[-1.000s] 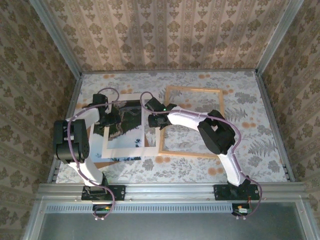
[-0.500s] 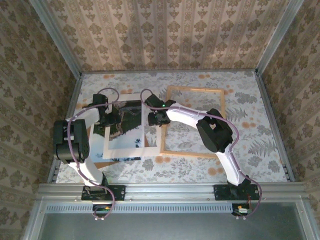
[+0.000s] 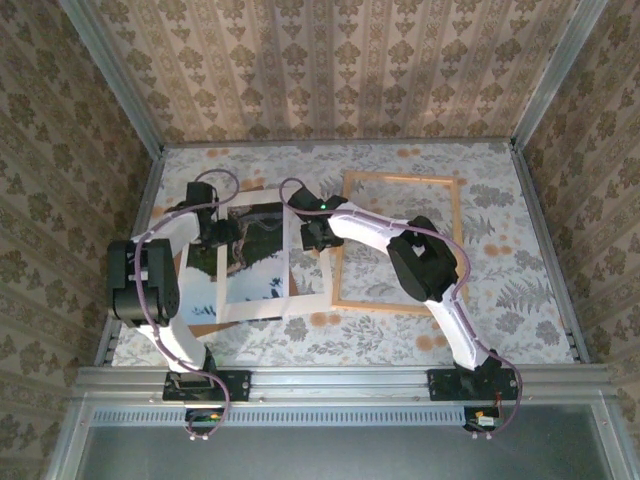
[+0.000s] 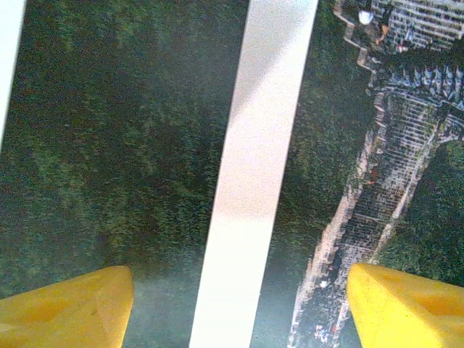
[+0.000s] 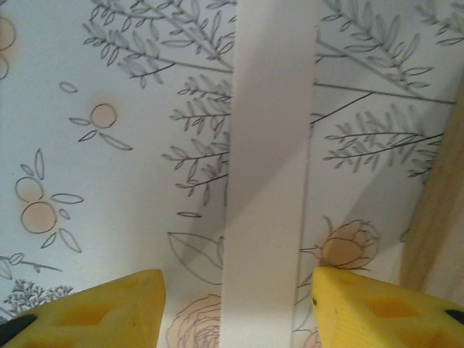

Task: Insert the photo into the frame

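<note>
Arm bases sit bolted at the near edge in the top view, left one on the left, and both arms reach out over the floral-patterned table cover (image 3: 500, 300).

Going out from there we hit the large rectangular print of a dark green hill with a winding wall and white border (image 3: 258, 272). It's on the left half of the table, outside the frame and just to its left. We honestly can't tell whether it's lying dead flat or is tipped up a bit.

The left gripper (image 3: 228, 237) hangs over the dark part of the print. In the left wrist view, the left gripper's (image 4: 235, 304) yellow fingers (image 4: 65, 308) are spread wide. A white border strip (image 4: 254, 181) runs up between them without touching either one, with dark green print (image 4: 130, 145) on both sides of it.

The right gripper (image 3: 316, 235) is to the right of the print. In its own wrist view, the right gripper (image 5: 235, 308) is spread wide too. A white strip sits in that gap, clear of both fingers, over the flowery cover.

Just right of that is the large rectangular picture frame of thin light wood (image 3: 400, 176). Its left rail (image 5: 442, 203) is near the white strip but not touching. The table cover shows through its opening.

Farthest back are the patterned wallpaper walls (image 3: 330, 70)
</note>
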You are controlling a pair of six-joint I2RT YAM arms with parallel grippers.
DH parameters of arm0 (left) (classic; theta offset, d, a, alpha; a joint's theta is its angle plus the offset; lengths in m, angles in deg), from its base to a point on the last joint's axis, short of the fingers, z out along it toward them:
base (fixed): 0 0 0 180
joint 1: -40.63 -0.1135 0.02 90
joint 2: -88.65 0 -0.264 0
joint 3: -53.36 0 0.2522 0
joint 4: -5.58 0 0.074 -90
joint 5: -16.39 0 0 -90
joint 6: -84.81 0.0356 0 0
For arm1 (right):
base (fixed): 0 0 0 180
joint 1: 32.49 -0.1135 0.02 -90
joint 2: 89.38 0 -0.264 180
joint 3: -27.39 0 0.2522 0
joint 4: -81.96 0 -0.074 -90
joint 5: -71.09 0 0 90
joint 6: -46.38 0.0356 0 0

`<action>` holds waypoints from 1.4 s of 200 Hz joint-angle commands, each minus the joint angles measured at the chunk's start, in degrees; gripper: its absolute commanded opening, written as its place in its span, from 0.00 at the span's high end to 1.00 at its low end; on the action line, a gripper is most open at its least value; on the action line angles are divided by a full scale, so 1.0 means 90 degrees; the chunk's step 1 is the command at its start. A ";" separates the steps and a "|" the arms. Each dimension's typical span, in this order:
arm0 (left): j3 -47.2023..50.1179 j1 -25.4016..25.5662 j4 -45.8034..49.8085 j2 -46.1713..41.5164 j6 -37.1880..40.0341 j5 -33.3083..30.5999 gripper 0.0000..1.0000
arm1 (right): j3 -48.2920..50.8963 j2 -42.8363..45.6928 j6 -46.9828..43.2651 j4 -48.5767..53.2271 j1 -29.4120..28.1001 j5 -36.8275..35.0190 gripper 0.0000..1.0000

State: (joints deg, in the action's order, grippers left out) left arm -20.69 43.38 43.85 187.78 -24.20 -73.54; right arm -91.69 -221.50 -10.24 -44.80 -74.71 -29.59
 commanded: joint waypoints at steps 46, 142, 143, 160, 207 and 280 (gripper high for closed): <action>-0.0429 0.0279 0.0942 0.0720 0.0357 -0.0125 0.38 | 0.0253 -0.0156 0.0532 -0.0348 -0.0124 0.0531 0.52; -0.0460 0.0263 0.0958 0.0826 0.0424 0.0143 0.58 | 0.0364 -0.0193 0.1056 -0.1500 -0.0034 0.1978 0.59; -0.0460 0.0262 0.0958 0.0829 0.0423 0.0145 0.58 | 0.0364 -0.0193 0.1056 -0.1513 -0.0030 0.1987 0.59; -0.0492 0.0242 0.0953 0.0832 0.0417 0.0165 0.61 | 0.0348 -0.0203 0.1066 -0.1613 -0.0031 0.2113 0.59; -0.0521 0.0211 0.0975 0.0761 0.0439 -0.0004 0.69 | 0.0309 -0.0169 0.0988 -0.1438 -0.0007 0.1921 0.60; -0.0761 0.0301 0.1257 0.0715 0.0559 -0.0588 0.83 | 0.0336 -0.0042 0.0828 -0.1347 0.0066 0.1893 0.58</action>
State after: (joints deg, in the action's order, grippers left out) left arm -26.53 45.56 52.05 193.75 -20.04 -77.23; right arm -89.68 -221.56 -2.32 -57.02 -73.90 -15.03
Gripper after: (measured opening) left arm 0.185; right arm 0.416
